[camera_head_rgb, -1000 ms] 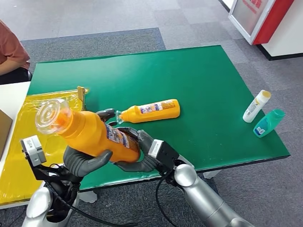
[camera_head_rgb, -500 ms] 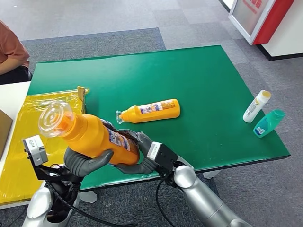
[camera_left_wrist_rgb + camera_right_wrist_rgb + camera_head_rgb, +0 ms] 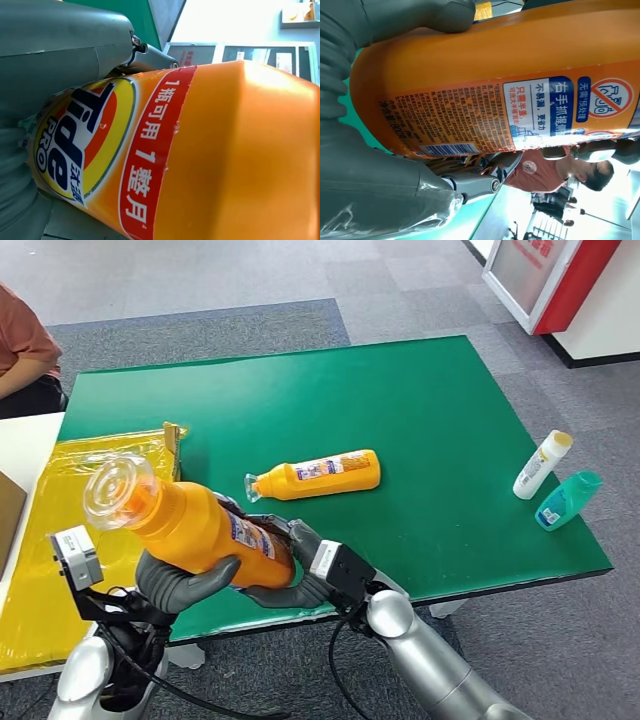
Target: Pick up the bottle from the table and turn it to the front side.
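Green table [image 3: 423, 430] behind, the orange bottle [image 3: 200, 528] at lower left is clamped by left hand [image 3: 177, 582] and right hand [image 3: 294, 565], barely shifted since earlier; turning seems unfinished

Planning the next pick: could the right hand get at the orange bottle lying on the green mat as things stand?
Probably not yet: the right hand and left hand both grip the big orange bottle. The lying bottle sits just beyond, nothing between, so once freed it looks reachable.

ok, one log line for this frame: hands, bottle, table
left hand: grips large orange bottle | right hand: holds its base | bottle: lifted, tilted, cap up-left | green table: second orange bottle lying flat
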